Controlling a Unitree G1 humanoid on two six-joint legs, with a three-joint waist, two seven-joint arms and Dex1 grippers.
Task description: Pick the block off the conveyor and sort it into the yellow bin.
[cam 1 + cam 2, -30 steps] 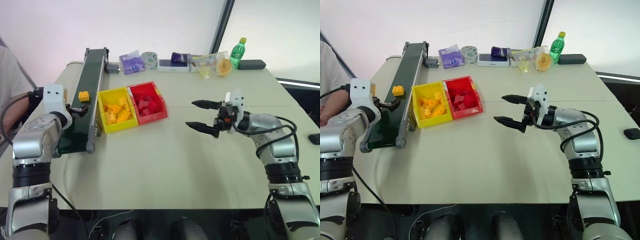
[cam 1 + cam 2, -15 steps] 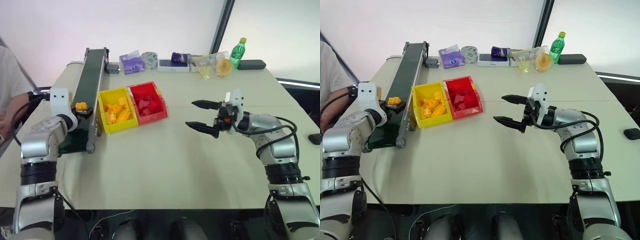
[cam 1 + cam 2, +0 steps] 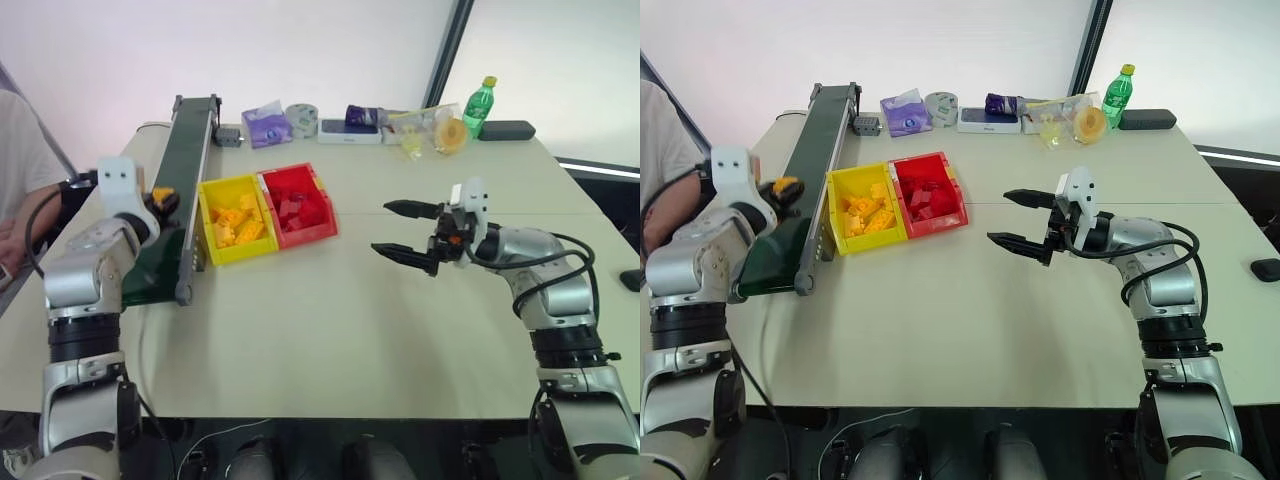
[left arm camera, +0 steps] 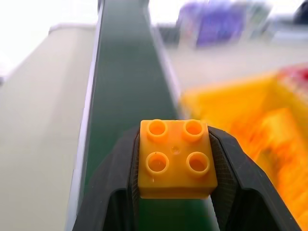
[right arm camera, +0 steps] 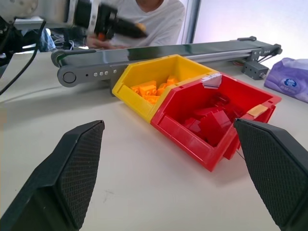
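Beyond the left end effector (image 4: 175,192), the yellow bin (image 4: 250,130) is blurred; its heaped bricks (image 4: 284,139) cannot be told apart.

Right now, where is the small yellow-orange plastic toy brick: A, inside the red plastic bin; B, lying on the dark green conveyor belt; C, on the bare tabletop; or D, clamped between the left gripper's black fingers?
D: the small yellow-orange plastic toy brick sits pinched between the left gripper's black fingers, above the dark green conveyor belt.
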